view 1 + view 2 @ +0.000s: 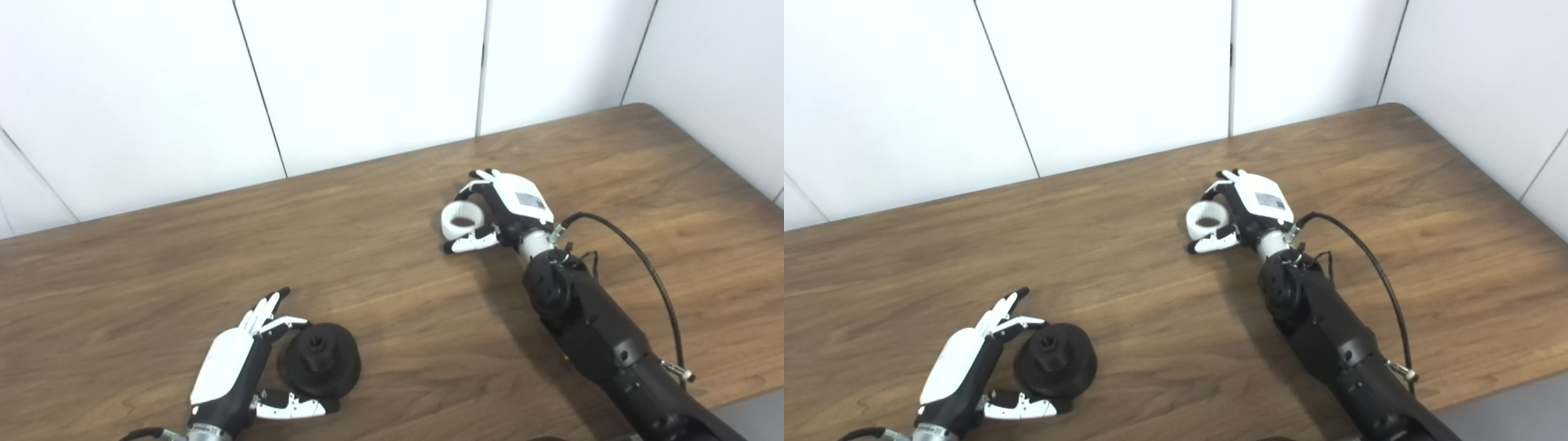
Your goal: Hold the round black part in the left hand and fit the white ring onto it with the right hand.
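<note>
The round black part (321, 360) lies on the wooden table (380, 294) at the near left, hub facing up. My left hand (236, 373) is open just left of it, fingers spread past its far side and thumb along its near edge, cupping it without a closed grip. The white ring (462, 219) lies flat on the table at the middle right. My right hand (502, 211) is open around it, fingers curled over its far side and thumb stretched along its near side. Whether the fingers touch the ring is unclear.
A black cable (643, 263) loops from the right wrist along the forearm (600, 343). White wall panels (367, 73) stand behind the table's far edge. The table's right corner (643, 110) is rounded.
</note>
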`<state>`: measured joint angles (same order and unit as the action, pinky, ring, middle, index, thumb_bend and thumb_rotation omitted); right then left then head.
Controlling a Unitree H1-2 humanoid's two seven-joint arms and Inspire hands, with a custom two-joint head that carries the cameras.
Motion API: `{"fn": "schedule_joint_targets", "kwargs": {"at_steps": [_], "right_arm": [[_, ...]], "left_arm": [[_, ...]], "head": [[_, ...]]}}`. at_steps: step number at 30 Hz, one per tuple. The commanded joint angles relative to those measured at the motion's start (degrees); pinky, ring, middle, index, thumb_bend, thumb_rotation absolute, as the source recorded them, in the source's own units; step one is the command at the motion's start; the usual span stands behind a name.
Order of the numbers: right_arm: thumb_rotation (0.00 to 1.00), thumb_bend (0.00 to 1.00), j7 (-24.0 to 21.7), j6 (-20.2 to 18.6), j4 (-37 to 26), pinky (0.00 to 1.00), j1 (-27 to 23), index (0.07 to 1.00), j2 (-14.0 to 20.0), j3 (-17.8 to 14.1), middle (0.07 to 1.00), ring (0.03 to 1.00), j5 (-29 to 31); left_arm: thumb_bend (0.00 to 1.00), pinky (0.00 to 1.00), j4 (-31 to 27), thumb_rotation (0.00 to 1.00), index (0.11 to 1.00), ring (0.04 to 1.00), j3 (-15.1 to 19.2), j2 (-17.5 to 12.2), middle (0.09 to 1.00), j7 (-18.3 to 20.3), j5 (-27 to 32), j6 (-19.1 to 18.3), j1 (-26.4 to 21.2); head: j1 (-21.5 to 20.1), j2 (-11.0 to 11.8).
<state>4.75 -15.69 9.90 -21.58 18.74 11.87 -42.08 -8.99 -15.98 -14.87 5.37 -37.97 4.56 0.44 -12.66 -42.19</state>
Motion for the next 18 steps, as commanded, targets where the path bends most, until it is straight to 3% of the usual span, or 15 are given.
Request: {"fn": "schedule_joint_targets", "kwargs": {"at_steps": [1,18], "right_arm": [[0.15,0.52,2.7,0.9,0.1,1.00,-1.2,0.495,0.5,-0.9,0.877,0.944,-0.7],[0.14,0.52,5.9,4.9,0.5,1.00,-0.8,0.485,1.4,-0.7,0.830,0.910,-0.6]], "left_arm": [[0.92,0.98,-1.2,0.31,0.614,1.000,-0.1,-0.5,1.000,0.3,-1.4,-0.3,-0.6],[0.92,0.98,-1.4,0.32,0.615,1.000,0.1,-0.5,1.000,0.4,-1.5,-0.5,-0.4]], "head": [[0.0,-0.1],[0.1,-0.4]]}}
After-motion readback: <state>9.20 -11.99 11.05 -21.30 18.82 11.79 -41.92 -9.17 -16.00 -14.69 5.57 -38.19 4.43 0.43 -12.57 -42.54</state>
